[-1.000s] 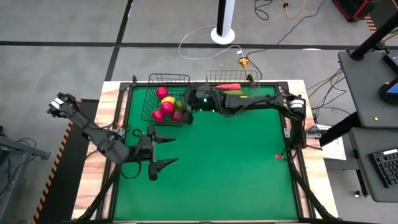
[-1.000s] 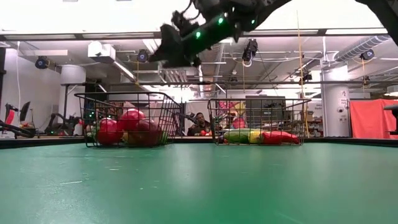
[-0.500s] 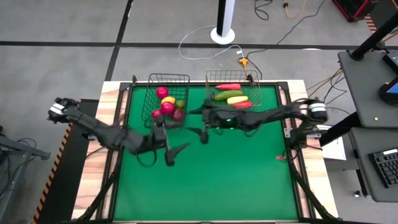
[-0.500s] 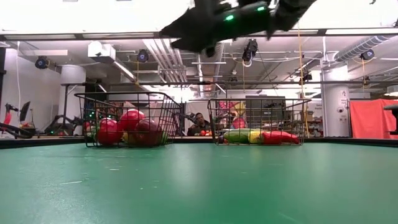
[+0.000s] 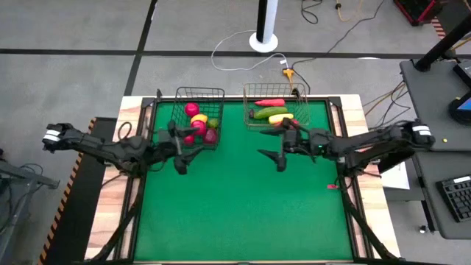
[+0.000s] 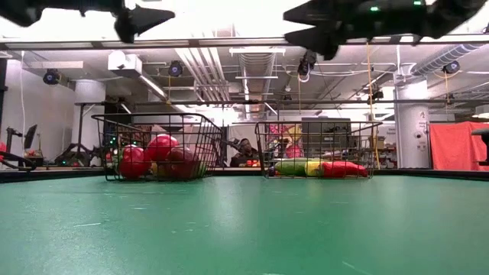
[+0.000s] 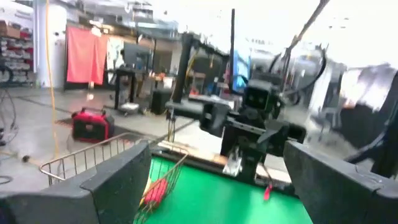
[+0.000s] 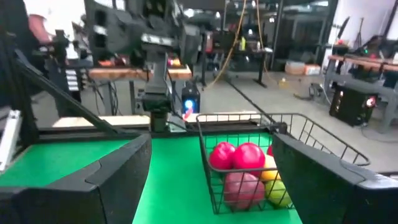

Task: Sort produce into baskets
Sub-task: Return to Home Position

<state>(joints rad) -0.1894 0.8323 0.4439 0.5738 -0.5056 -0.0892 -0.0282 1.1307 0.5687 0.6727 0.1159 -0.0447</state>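
The left gripper (image 5: 179, 151) hangs high over the green table (image 5: 243, 213). Its two fingers are spread wide, and there is nothing between them. The black basket (image 5: 200, 90) sits down below this gripper and a little past it, by the far edge of the table. Inside that basket is a heap of round fruits (image 5: 197, 126). Most of them are red, with a yellow one and a green one mixed in. The right gripper (image 5: 271, 157) hangs high too, off to the side of the left one, with bare table under the gap between them. Its fingers are also wide apart and hold nothing. The lighter basket (image 5: 274, 85) sits down below and just past this gripper, by the same far edge. In it lie long veggies (image 5: 263, 112): a red one, a green one and a yellow one, side by side. The two baskets stand near each other but do not touch.
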